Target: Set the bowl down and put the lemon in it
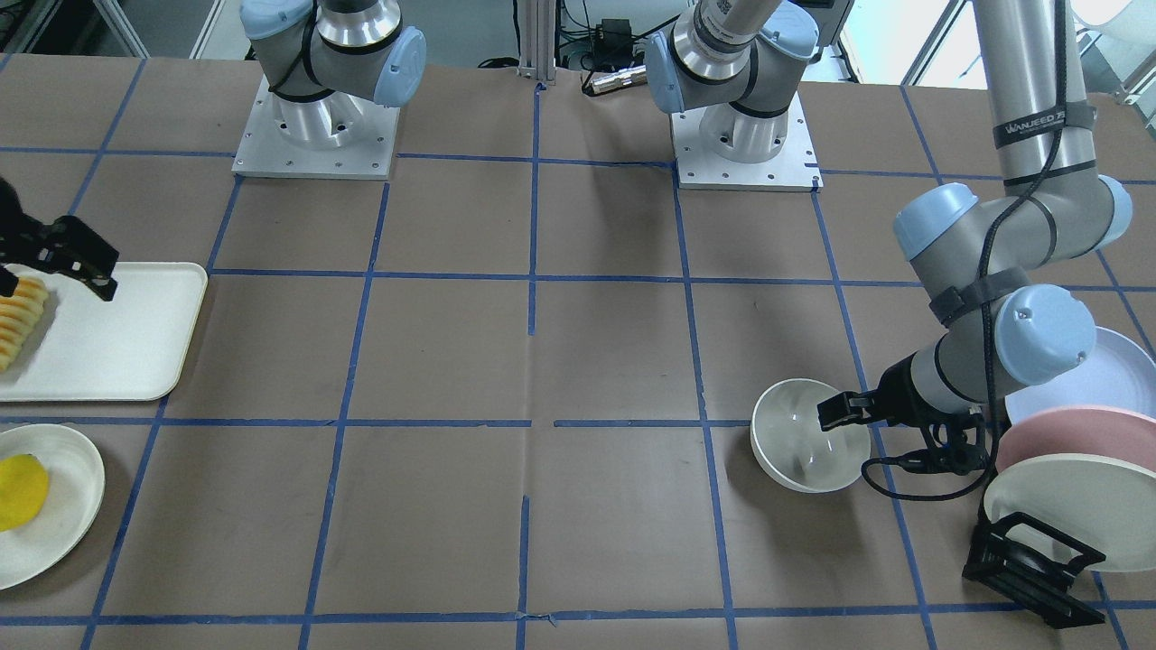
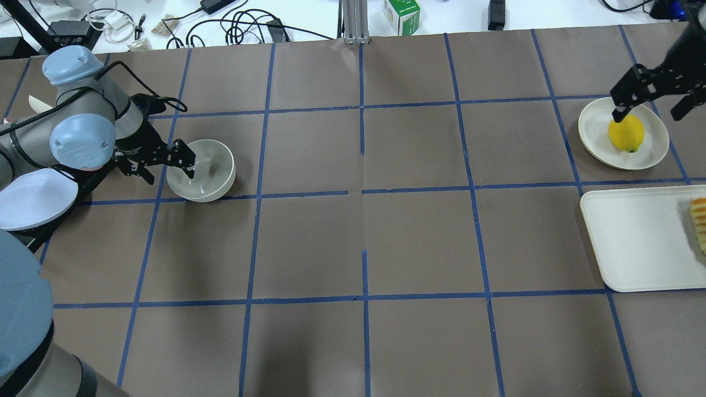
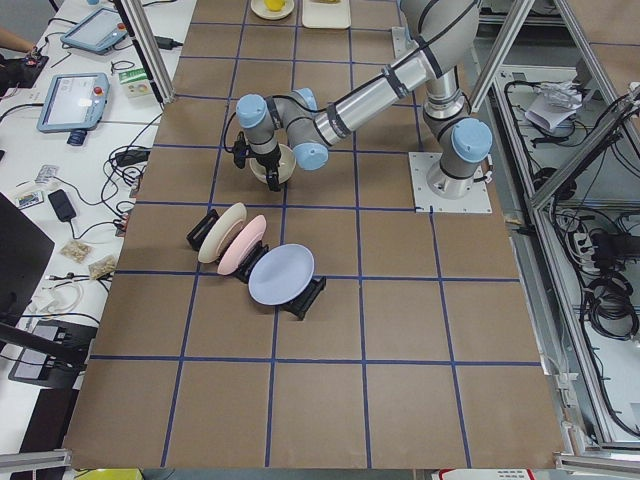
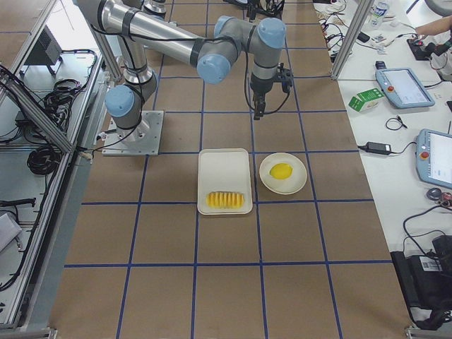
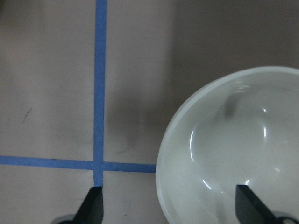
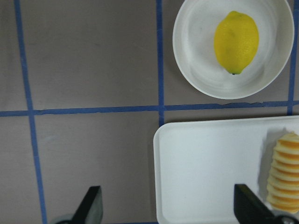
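Note:
The cream-white bowl (image 2: 208, 172) is upright at the table's left side in the top view, but at the right in the front view (image 1: 804, 456) and left wrist view (image 5: 233, 149). My left gripper (image 2: 165, 168) is open and straddles the bowl's near rim, with one finger (image 5: 247, 207) inside the bowl and the other finger (image 5: 92, 207) outside it. The yellow lemon (image 2: 626, 133) lies on a flat cream plate (image 2: 595, 138) at the far right, also in the right wrist view (image 6: 236, 42). My right gripper (image 2: 651, 102) is open and empty, raised beside and above that plate.
A white tray (image 2: 634, 242) with a row of orange-yellow slices (image 6: 285, 172) lies next to the lemon's plate. A black rack holds a lavender plate (image 2: 33, 198), a pink one (image 1: 1075, 433) and a cream one (image 1: 1084, 515) just behind my left gripper.

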Robot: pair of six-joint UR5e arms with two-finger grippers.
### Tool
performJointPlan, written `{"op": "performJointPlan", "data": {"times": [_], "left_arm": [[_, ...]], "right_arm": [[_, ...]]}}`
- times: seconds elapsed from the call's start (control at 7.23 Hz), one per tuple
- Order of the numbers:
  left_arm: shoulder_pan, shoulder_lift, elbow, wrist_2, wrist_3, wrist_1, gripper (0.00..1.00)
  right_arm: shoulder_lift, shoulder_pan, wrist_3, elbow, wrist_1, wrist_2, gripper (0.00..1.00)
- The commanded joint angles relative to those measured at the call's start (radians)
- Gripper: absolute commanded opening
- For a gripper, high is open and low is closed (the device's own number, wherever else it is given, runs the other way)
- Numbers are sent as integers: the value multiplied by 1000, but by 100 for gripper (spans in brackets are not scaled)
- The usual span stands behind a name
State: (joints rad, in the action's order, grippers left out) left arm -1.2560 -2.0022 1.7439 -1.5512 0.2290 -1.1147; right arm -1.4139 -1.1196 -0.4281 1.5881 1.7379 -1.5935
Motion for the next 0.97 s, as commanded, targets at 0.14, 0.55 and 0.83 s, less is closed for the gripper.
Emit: {"op": "performJointPlan", "data": {"times": [0.14,0.55,0.83], "left_arm": [[0,-18,0,-10,29,1,23],[1,-12,-1,-7,24,1,0],[1,-9,0,-7,26,1,0]], "right_arm": [[201,58,-32,-20,233,-2,100],[326,64,-5,-22,405,4,100],[375,64,-4,-22,440,3,100]]}}
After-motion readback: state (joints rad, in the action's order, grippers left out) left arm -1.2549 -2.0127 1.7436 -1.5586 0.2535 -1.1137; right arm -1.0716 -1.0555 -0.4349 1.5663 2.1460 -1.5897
